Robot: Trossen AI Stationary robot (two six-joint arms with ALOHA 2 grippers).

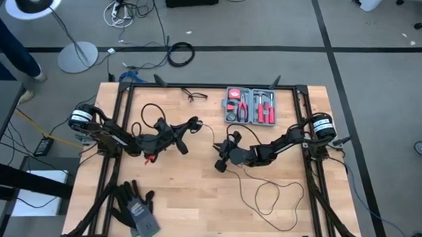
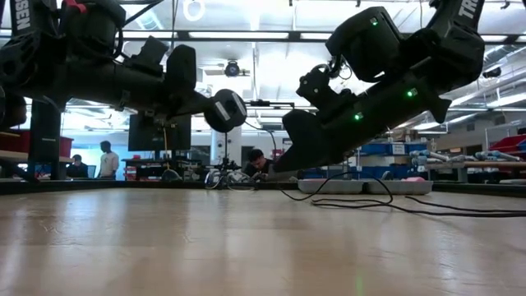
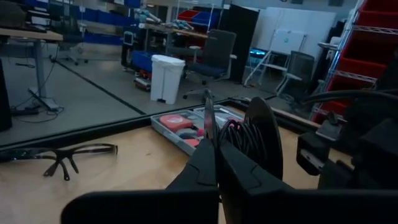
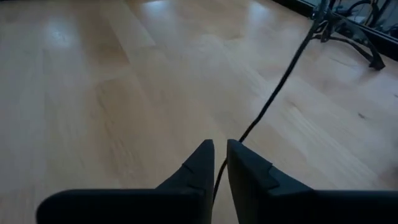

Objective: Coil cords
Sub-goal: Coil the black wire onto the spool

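Note:
The cords are one thin black cable (image 1: 268,194). It lies in loose loops on the table's right half and runs up to a round black puck (image 2: 224,109). Part of the cable is wound on that puck (image 3: 244,138). My left gripper (image 1: 194,123) is shut on the puck and holds it level above the table's middle. My right gripper (image 1: 220,162) slants down just right of the middle. Its fingers are closed to a narrow slit, and the cable (image 4: 273,93) runs through it. My left gripper pinches the puck's thin round flange (image 3: 207,115) edge-on between its two fingers. The fingers come level from the table's left. The puck is lifted clear of the table, and the wound cable sits behind the flange. My right gripper has the cable (image 4: 241,135) between its two fingertips, and the cable runs lengthwise through the slit. The fingers slant down from the table's right. Ahead of them the cable runs in a slack curve toward the left gripper. Behind them it trails slack to the loops on the table.
A grey case of red tools (image 1: 250,106) lies at the far edge, with black glasses (image 1: 193,95) left of it. Dark gloves (image 1: 137,207) lie at the near left. A thicker cable ring (image 1: 180,54) lies on the floor beyond the table. Bare wood shows near the middle.

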